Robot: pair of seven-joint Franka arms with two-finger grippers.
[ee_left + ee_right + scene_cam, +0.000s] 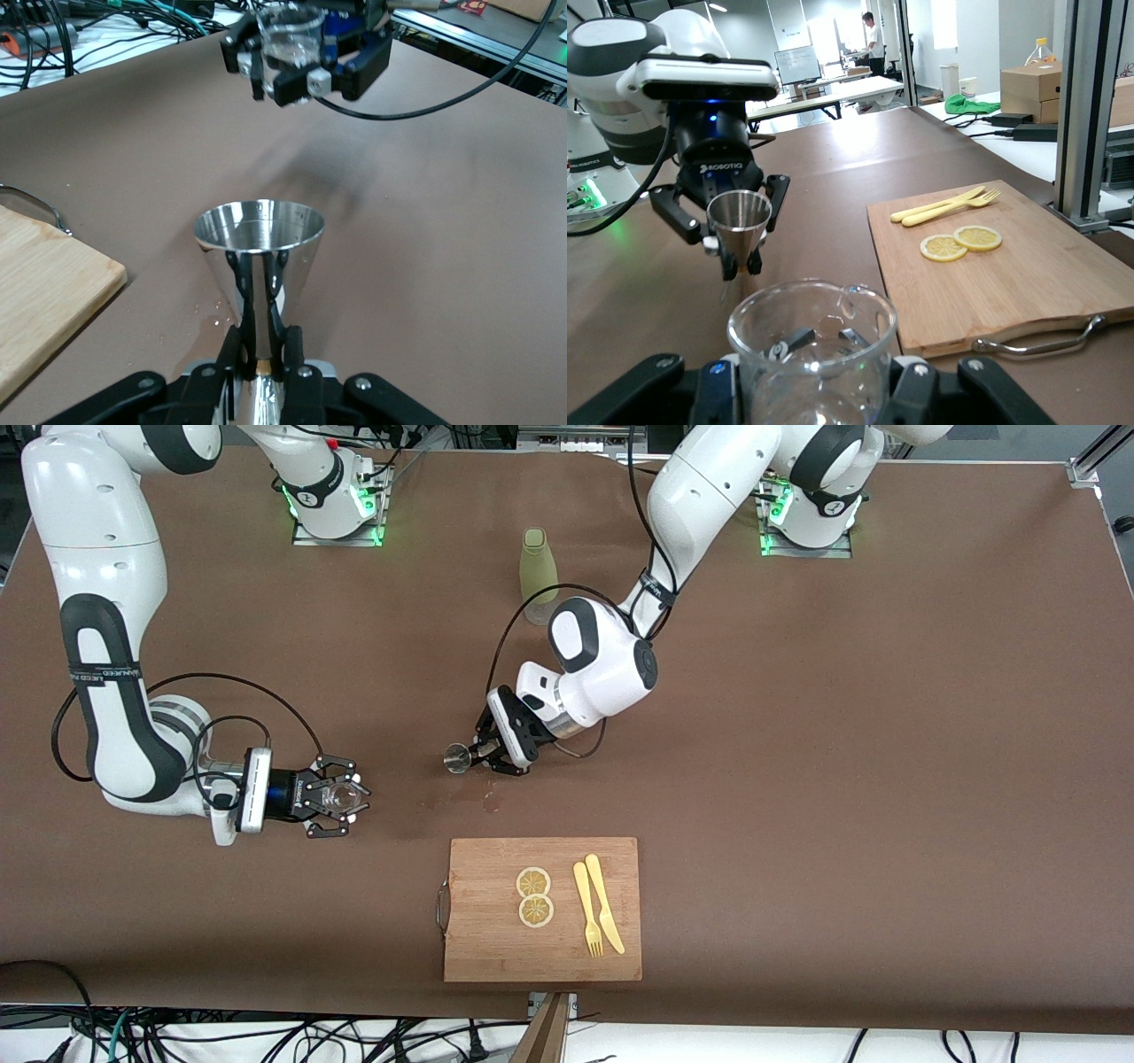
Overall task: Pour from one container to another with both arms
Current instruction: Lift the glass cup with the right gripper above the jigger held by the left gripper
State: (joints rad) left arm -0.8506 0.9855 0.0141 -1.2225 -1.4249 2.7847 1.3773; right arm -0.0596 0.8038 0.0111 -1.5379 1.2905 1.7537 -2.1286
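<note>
Over mid-table, near the cutting board (542, 908), your left gripper (485, 755) is clenched on the jigger (457, 759), mouth aimed toward the glass cup (335, 794); your right gripper (341, 797) clasps that cup upright, well apart, ready to receive.

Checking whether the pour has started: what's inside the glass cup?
The glass cup, gripped by the right gripper, shows no clear liquid; its lower part is hidden by the fingers.
</note>
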